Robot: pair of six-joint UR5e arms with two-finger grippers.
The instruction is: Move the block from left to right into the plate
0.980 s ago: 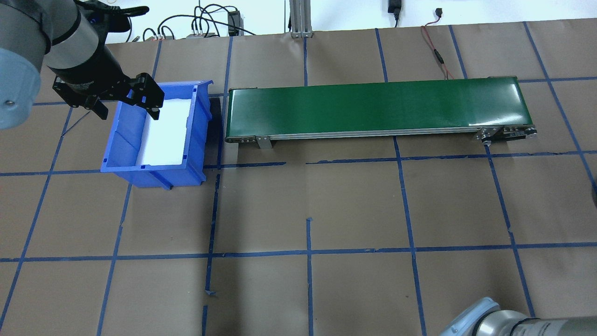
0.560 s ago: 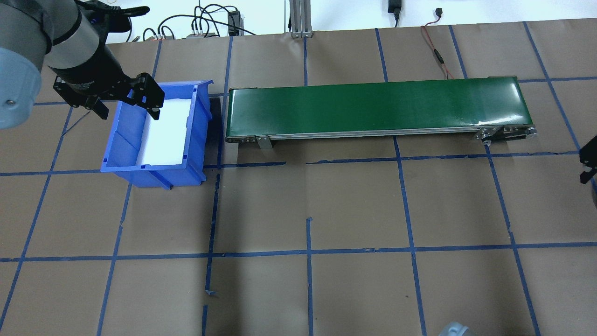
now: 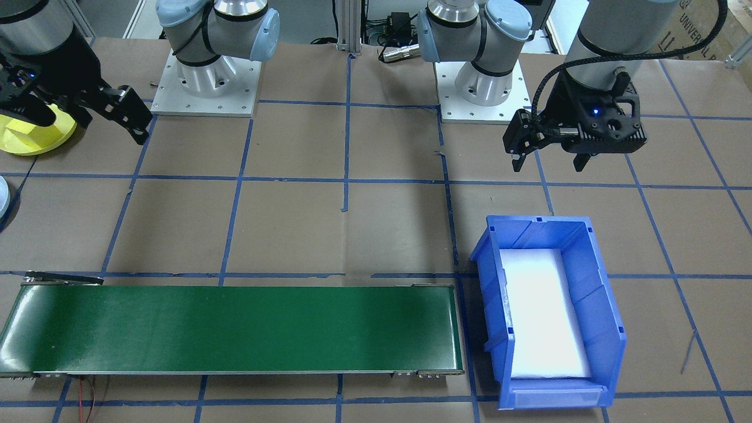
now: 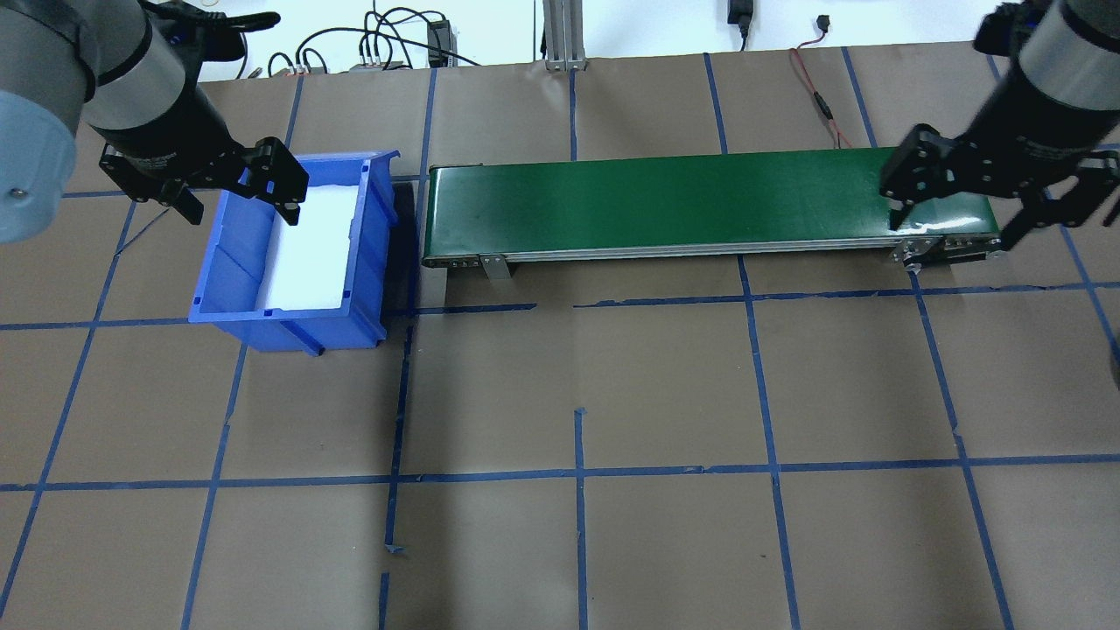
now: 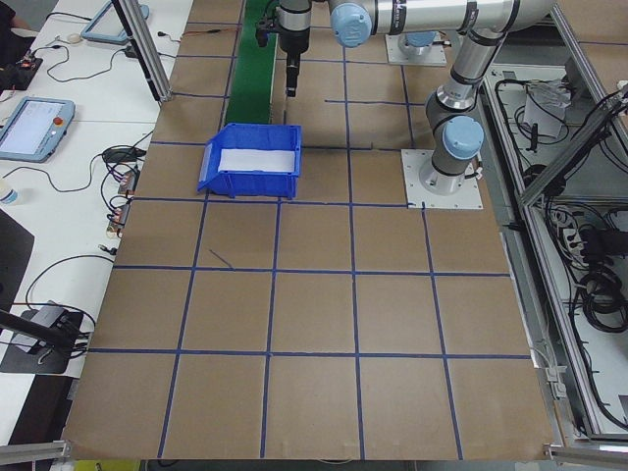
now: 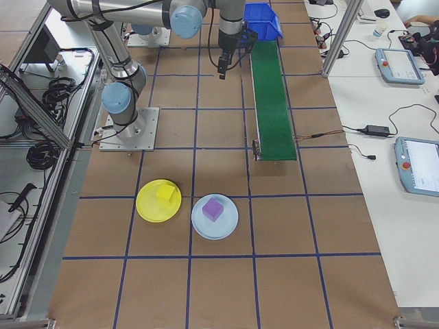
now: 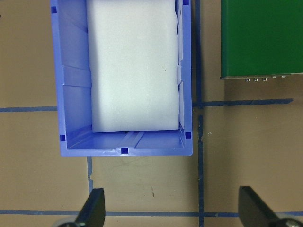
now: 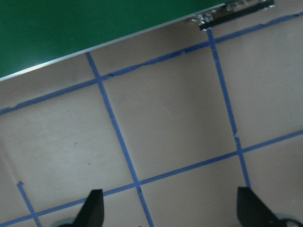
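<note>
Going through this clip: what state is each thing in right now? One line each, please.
left gripper: open, empty, raised beside the bin
right gripper: open, empty, in the air
blue bin: upright, holds only a white foam liner
conveyor belt: nothing on it; running or not, cannot tell
yellow block: lying on the yellow plate
purple block: lying on the light blue plate

blue bin [image 4: 289,254], green conveyor [image 4: 709,203], cables [image 4: 376,39]

Brown paper table [image 4: 577,367] gridded with blue tape [image 4: 581,472]; white benches [image 6: 384,137] alongside.
</note>
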